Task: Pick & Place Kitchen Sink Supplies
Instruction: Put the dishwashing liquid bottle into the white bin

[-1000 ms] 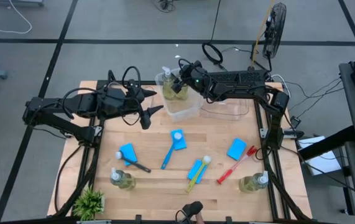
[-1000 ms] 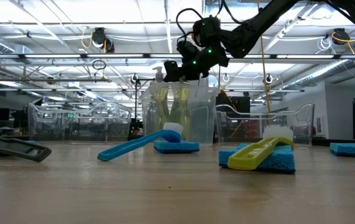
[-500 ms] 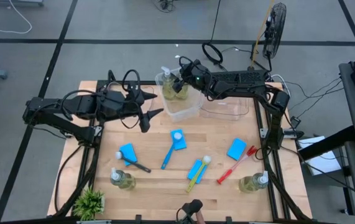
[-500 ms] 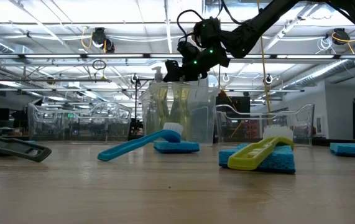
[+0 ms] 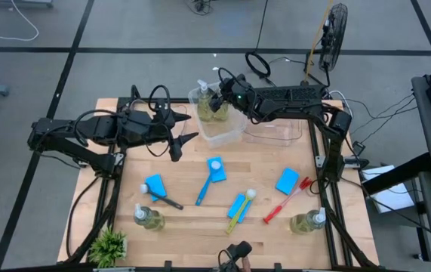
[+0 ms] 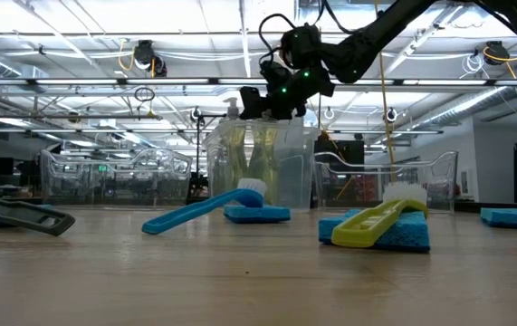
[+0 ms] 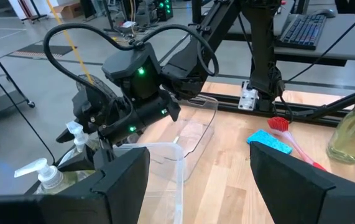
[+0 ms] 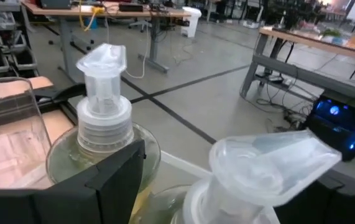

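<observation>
Changing just now: compared with a second ago, we see the right gripper (image 5: 220, 95) edged a touch toward the upper left above the clear bin (image 5: 229, 133); nothing on the table has shifted.
Right tool: its fingers (image 8: 118, 177) stand apart on either side of a pump head (image 8: 270, 162), with no squeeze that we can make out, so we read it as let go.
Soap bottles in bin: two (image 5: 202, 106) (image 5: 217, 108) stand upright side by side at upper centre.
Meaning: we judge this placement done and the arm about to lift clear.
Left tool: the left gripper (image 5: 183, 140) hovers left of the bin, spread wide and holding nothing.
Still out: two bottles at lower left (image 5: 147, 217) and lower right (image 5: 308, 221), four sponges such as (image 5: 155, 185), and the blue brush (image 5: 202, 190), black (image 5: 164, 199), yellow-green (image 5: 238, 214) and red (image 5: 283, 204) across the middle.
</observation>
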Motion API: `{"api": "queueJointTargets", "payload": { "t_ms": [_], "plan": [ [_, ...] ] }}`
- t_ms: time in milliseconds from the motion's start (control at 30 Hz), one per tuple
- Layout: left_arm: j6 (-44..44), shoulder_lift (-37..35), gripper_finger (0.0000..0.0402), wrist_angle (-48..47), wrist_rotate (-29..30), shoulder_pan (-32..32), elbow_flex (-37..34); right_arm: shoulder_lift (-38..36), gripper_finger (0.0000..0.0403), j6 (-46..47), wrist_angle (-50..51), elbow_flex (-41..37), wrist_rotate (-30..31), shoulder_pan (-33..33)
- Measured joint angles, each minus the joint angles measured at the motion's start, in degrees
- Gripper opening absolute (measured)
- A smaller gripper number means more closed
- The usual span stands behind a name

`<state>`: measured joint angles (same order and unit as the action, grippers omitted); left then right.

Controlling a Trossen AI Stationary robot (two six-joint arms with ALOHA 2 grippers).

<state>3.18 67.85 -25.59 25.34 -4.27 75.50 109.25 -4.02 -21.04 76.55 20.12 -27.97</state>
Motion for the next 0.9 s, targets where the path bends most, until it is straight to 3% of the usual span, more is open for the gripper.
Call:
{"api": "queueJointTargets", "payload": {
  "t_ms": [467,900],
  "plan": [
    [0.00,0.02,0.0274,-0.41,0.11,0.00,0.00,-3.41,0.0293,1.80,4.64,-0.17,0.44,-0.45],
    [0.02,0.02,0.0273,-0.41,0.11,0.00,0.00,-3.45,0.0302,3.31,5.30,-0.11,-5.77,-1.07]
  ]
}}
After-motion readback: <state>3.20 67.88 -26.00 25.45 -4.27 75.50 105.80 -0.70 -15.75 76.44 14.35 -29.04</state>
